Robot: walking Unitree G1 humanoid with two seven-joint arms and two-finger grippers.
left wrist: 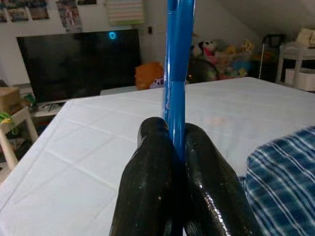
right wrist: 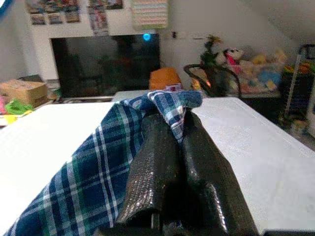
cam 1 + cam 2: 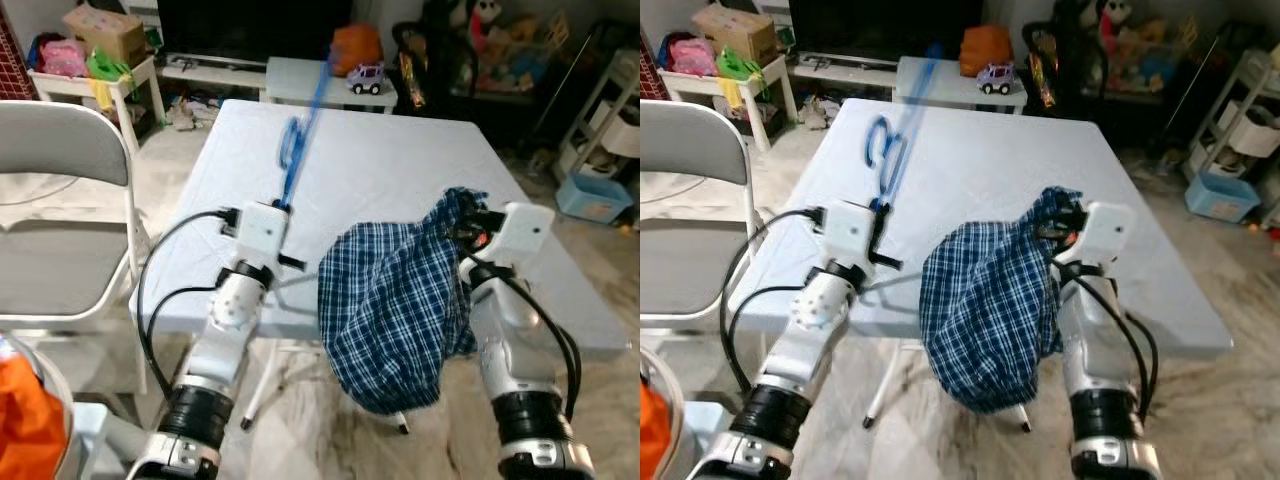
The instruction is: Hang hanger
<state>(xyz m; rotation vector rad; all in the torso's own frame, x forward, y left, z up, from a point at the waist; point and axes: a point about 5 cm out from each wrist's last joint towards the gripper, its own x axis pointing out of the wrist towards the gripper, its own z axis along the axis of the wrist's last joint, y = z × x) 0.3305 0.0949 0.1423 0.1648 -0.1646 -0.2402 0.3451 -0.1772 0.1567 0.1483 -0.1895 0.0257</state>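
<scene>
**Ana:** Left wrist view settles it: the left gripper (image 1: 177,142) has its two black fingers (image 1: 147,172) pinched tight on the blue hanger (image 1: 178,64), which stands straight up from between the tips.

**Ben:** And from the head camera the hanger (image 3: 298,140) runs on beyond those tips, out over the white table (image 3: 400,170), with a loop partway along. It's thin blue plastic, blurred here, so I can't make out its far end.

**Ana:** The right gripper (image 2: 174,135) is clamped as well, on a bunched fold of the blue plaid shirt (image 2: 98,172). Most of the cloth droops below the fingers and off the near table edge (image 3: 395,310).

**Ben:** So both pieces are in hand but well apart. I'd judge this the joining step: shirt not yet on the hanger, nothing hung.

**Ana:** Agreed. Next calls for bringing the hanger's end toward the cloth beside the right fingers and finding an opening. That's tricky, since the fabric is balled up and I can't tell collar from hem.

**Ben:** A thin hanger held at one end may swing, too.
</scene>
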